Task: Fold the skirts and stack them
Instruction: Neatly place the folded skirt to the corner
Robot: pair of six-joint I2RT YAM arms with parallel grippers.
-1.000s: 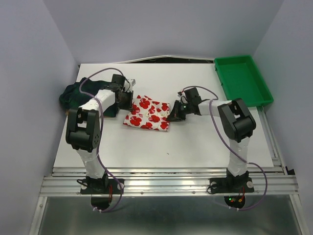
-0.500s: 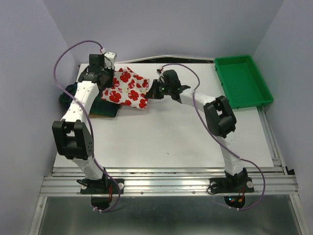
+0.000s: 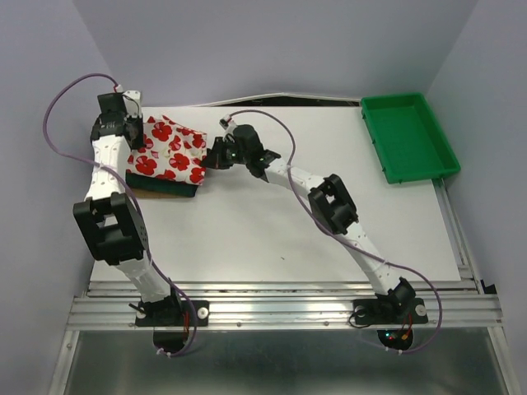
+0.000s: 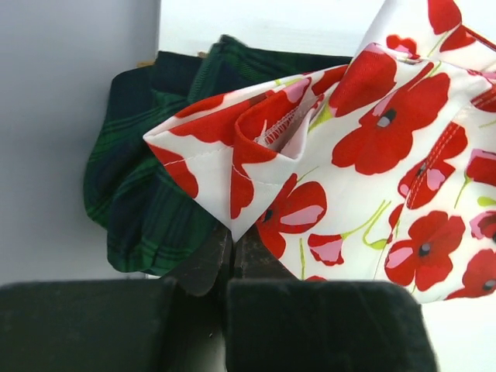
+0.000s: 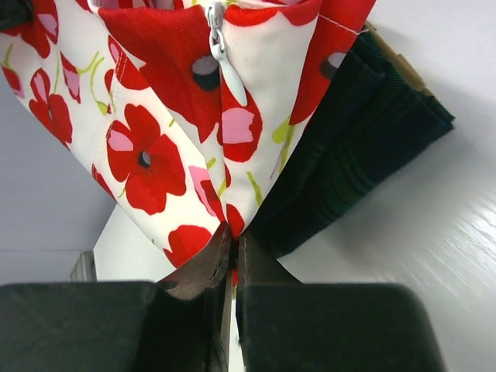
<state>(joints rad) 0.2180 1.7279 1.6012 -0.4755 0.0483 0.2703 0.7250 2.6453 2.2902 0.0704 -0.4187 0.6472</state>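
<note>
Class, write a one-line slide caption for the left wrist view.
Left end effector pinches a corner of the poppy skirt over the plaid skirt.

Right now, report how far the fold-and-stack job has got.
Done: the plaid skirt lies at the far left of the table, apparently folded, and the poppy skirt looks folded too. In hand: the left gripper and right gripper each pinch a corner of the poppy skirt, holding it over the plaid one. Left: lower it onto the plaid skirt and release.

poppy skirt (image 3: 169, 152) — smooth matt cloth
</note>
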